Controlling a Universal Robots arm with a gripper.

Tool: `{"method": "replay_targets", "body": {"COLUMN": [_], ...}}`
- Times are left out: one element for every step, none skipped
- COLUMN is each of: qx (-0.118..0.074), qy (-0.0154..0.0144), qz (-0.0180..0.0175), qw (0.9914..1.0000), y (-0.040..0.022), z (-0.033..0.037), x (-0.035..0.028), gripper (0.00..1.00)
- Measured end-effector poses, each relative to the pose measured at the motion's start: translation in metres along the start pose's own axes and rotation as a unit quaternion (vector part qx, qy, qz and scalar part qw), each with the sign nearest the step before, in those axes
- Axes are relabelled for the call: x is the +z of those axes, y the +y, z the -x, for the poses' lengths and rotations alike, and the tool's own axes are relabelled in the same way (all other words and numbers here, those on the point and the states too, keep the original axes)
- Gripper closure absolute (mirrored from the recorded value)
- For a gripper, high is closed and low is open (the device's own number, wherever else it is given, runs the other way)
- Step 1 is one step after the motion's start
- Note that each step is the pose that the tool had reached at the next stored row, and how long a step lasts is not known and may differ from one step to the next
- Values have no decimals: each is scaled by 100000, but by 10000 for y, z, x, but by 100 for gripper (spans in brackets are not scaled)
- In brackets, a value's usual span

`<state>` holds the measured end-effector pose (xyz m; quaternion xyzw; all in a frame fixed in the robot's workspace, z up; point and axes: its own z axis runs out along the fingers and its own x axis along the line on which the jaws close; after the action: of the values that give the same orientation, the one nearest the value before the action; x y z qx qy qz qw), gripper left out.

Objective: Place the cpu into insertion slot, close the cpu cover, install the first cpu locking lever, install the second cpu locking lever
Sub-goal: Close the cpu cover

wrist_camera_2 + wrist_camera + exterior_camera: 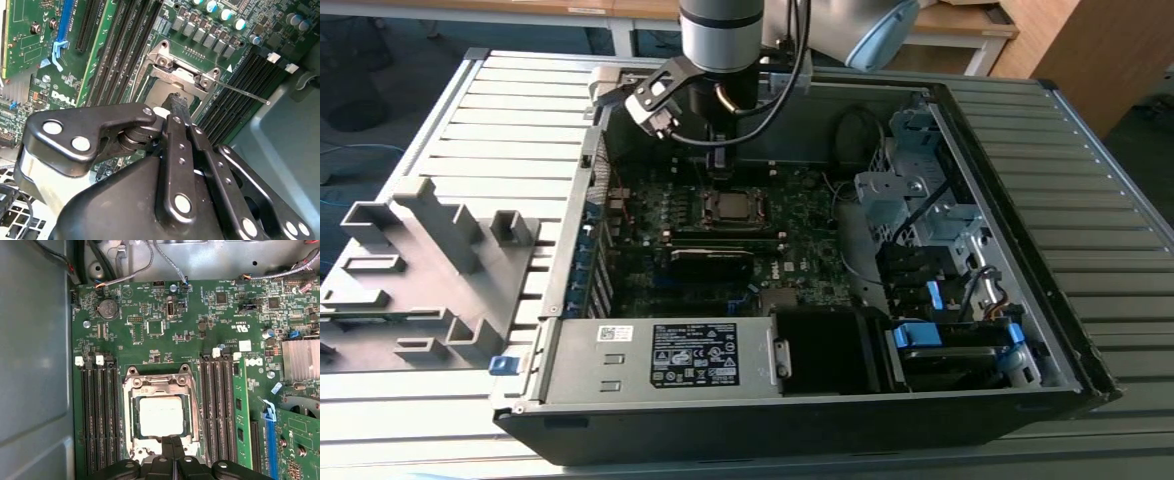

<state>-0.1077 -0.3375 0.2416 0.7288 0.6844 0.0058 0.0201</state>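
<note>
The cpu [161,415], a small flat square chip with a silvery-grey metal top, lies inside the black-rimmed square insertion slot [135,416]. The thin silvery metal frame of the cpu cover [159,389] is folded down around it. The two black fingers [167,450] are pressed together and hold nothing, with their tips at the cover's edge. In the exterior view they stand at twelve o'clock from the slot. A thin metal lever [245,93] juts from the cover's corner, its long axis pointing away from the fingers. I judge it unlatched.

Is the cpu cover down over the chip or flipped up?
Down: in the first wrist view the cpu cover lies flat, framing the cpu through its cut-out.
</note>
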Motion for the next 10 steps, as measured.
{"method": "replay_targets", "body": {"qx": [-2, -5, -27, -423, -1260, -2162, -3057, -3959, -4854, -5750], "qy": [5, 10, 13, 26, 63, 97, 127, 156, 193, 227], "qz": [1, 7, 8, 15, 35, 54, 69, 80, 101, 120], "qw": [100000, 100000, 100000, 99999, 99992, 99977, 99953, 99921, 99882, 99834], "y": [0, 0, 0, 0, 0, 0, 0, 0, 0, 0], "z": [0, 0, 0, 0, -1, -1, -1, 0, 0, -1], "x": [0, 1, 1, 1, 2, 4, 4, 5, 6, 7], "gripper": [89, 89, 89, 89, 89, 89, 89, 89, 89, 89]}}
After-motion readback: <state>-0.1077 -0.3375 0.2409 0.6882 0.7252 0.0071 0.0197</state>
